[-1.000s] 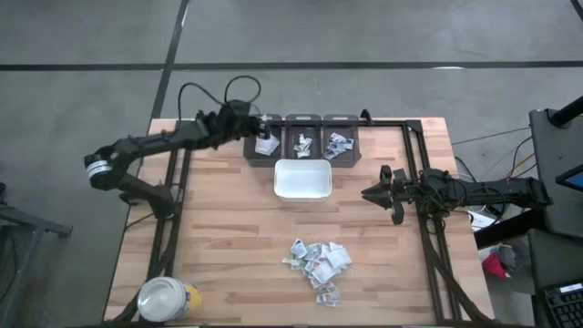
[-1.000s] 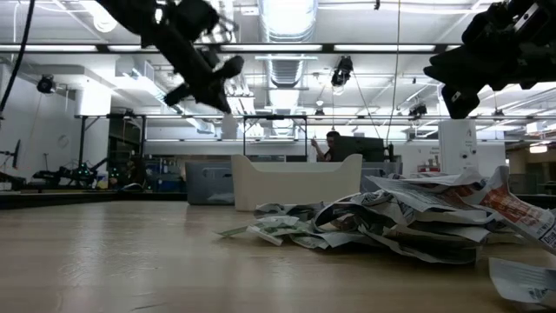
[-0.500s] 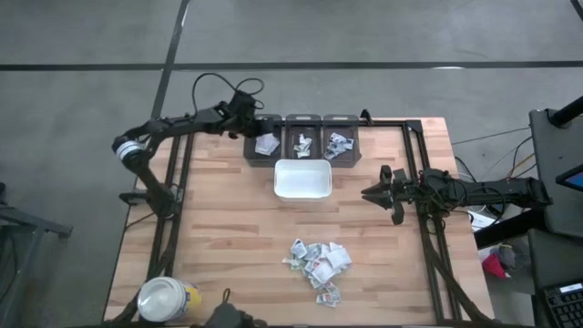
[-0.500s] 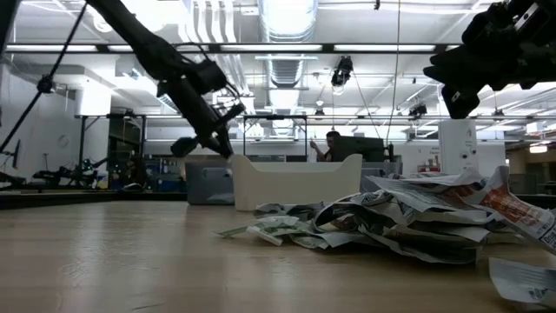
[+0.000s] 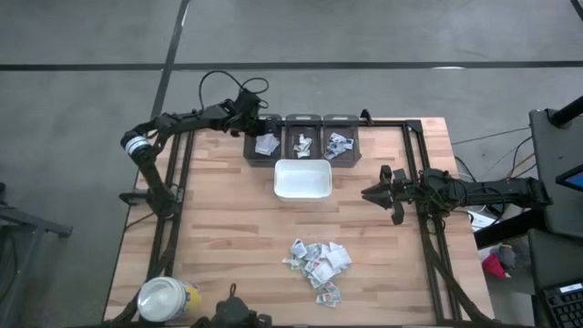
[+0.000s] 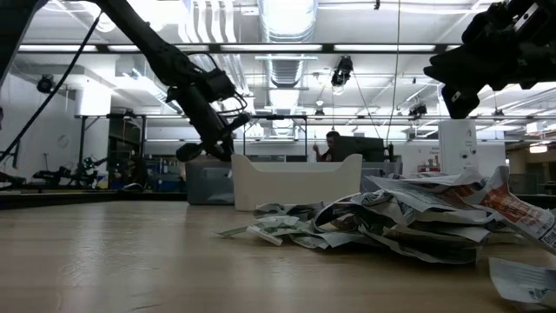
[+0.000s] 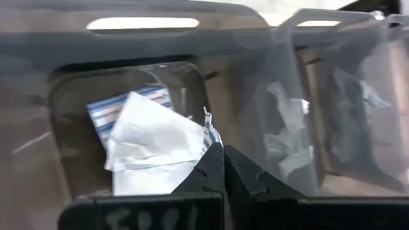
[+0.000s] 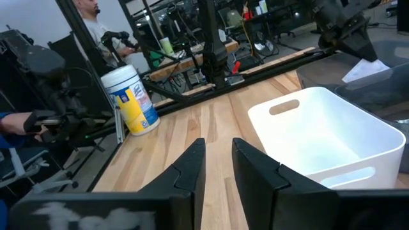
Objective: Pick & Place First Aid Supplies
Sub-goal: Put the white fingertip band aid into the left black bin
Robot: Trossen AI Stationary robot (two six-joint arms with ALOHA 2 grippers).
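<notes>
So the left gripper (image 5: 248, 121) is sitting at the far-left corner of the table, right by the leftmost of the three dark bins (image 5: 264, 144), fingers pressed together with a thin white packet pinched between them. There's a white packet (image 7: 150, 144) with blue print lying inside that bin, so my read is that the held one goes there too and the next job is to let it go.

The loose first aid supplies (image 5: 319, 260) are heaped in a crumpled pile on the near-middle of the wood, well apart from the white tray (image 5: 301, 179) sitting just this side of the bins. A few packets are already in the middle and right bins too.

The right gripper (image 5: 372, 193) hovers off the right side of the tray, fingers slightly apart and holding nothing.

If I were running this: lift clear of the bin wall first, swing over the tray rather than through it, then spread the fingers before dropping onto the heap. Go for a packet at the edge of the pile, since they overlap and a centre grab probably drags up two. The yellow jar (image 5: 167, 298) at the near-left corner is out of the way.
</notes>
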